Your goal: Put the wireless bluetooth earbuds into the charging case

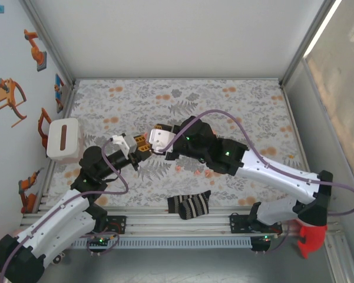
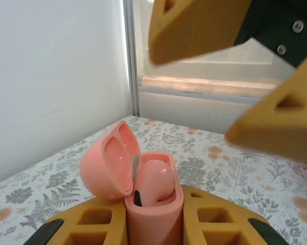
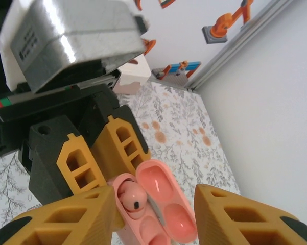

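Your left gripper [image 1: 142,148] clamps open salmon-pink plastic charging case [image 2: 154,222], one small pink earbud [image 2: 154,179] seated. You owe the second; right gripper [image 3: 154,206] jaws apart.

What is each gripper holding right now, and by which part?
Left gripper holds the case by its lower body, between its fingers; lid open, one earbud seated. Right gripper is open, holding nothing.
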